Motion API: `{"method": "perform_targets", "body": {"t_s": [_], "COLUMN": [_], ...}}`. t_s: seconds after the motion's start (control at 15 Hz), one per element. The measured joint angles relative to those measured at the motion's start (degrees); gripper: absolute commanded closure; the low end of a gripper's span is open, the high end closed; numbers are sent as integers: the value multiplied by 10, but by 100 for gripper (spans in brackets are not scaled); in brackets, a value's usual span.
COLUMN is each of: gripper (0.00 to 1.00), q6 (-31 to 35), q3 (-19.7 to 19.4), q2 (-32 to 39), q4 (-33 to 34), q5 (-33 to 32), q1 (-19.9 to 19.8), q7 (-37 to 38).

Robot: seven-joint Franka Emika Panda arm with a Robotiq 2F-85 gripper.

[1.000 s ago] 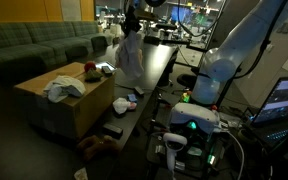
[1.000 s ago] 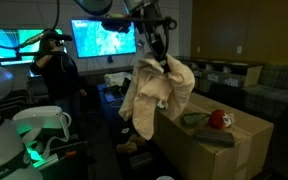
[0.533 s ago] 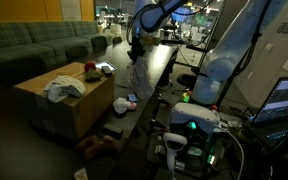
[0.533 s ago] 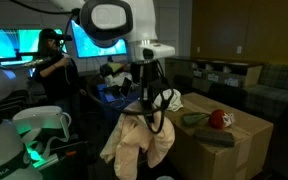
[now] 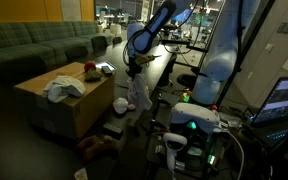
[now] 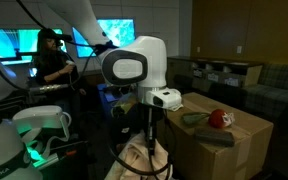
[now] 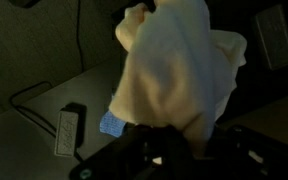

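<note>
A cream cloth (image 5: 139, 94) hangs from my gripper (image 5: 134, 68), which is shut on its top. In both exterior views the cloth dangles low beside a cardboard box (image 5: 54, 105), its lower part near the table top. The gripper (image 6: 149, 137) points straight down at about the height of the box's top. In the wrist view the cloth (image 7: 179, 70) fills the middle, and the dark gripper (image 7: 169, 150) pinches it at the bottom edge; the fingertips are hidden in the fabric.
On the cardboard box (image 6: 219, 145) lie a white rag (image 5: 64, 87), a red object (image 6: 219, 119) and a green item (image 6: 194, 119). A power strip (image 7: 67, 130) and small items lie on the table. A person (image 6: 52, 60) stands behind; a sofa (image 5: 29, 50) is beyond.
The arm has come down steeply with the cloth, from above the level of the box's top to beside the box near the table top. The grip has stayed shut.
</note>
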Motion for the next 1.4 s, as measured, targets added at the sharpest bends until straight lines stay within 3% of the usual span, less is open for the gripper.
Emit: {"method": "perform_targets", "body": {"t_s": [0.47,0.87,1.4], "gripper": [95,96,92], "q6": [109,174,188], "q3": [-1,10,63], "q2": [109,178,236], "q4": [40,61,87], "q5": [32,155,277], "q1": [9,42,57], "q7": [47,68,68]}}
